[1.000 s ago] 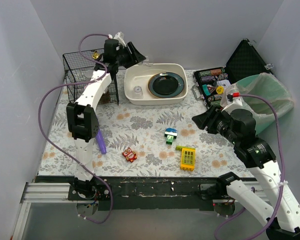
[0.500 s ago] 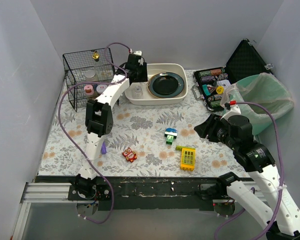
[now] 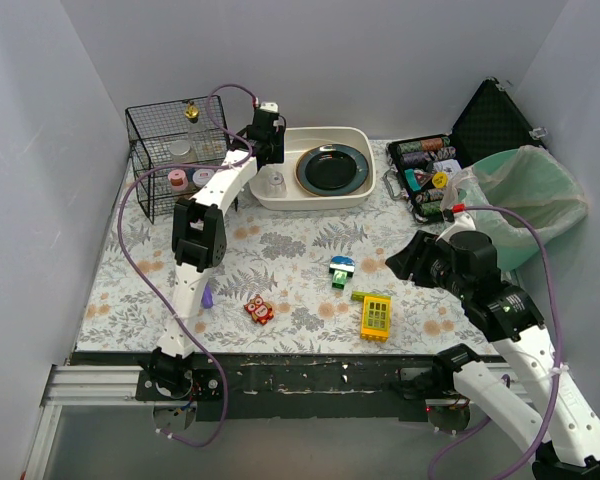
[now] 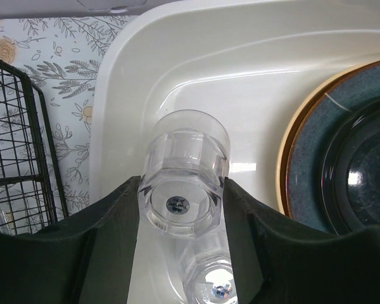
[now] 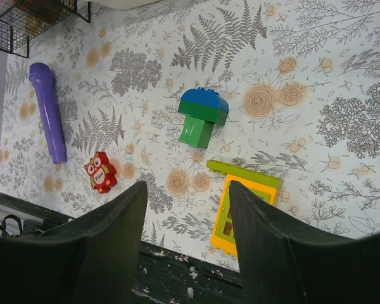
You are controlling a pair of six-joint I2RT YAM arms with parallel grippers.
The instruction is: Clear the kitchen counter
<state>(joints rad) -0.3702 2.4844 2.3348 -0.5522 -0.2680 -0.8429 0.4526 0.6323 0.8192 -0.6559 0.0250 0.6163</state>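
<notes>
The kitchen counter (image 3: 310, 235) has a fern-printed cloth. On it lie a purple toy microphone (image 3: 202, 291), a red owl block (image 3: 259, 310), a green and blue block (image 3: 341, 271) and a yellow door block (image 3: 376, 316). My left gripper (image 4: 183, 209) is shut on a clear glass (image 4: 185, 168), held over the left end of the white basin (image 4: 123, 69). A second clear glass (image 4: 206, 278) stands in the basin below it. My right gripper (image 5: 189, 185) is open and empty, above the counter near the yellow door block (image 5: 223, 218).
A dark blue plate (image 3: 332, 168) lies in the basin (image 3: 362, 135). A black wire basket (image 3: 170, 160) with small jars stands at the back left. An open poker chip case (image 3: 430, 170) and a green-lined bin (image 3: 535, 200) are at the right.
My left arm has swung from beside the wire basket to over the basin's left end and then drifted slightly left. My right gripper has shifted slightly.
</notes>
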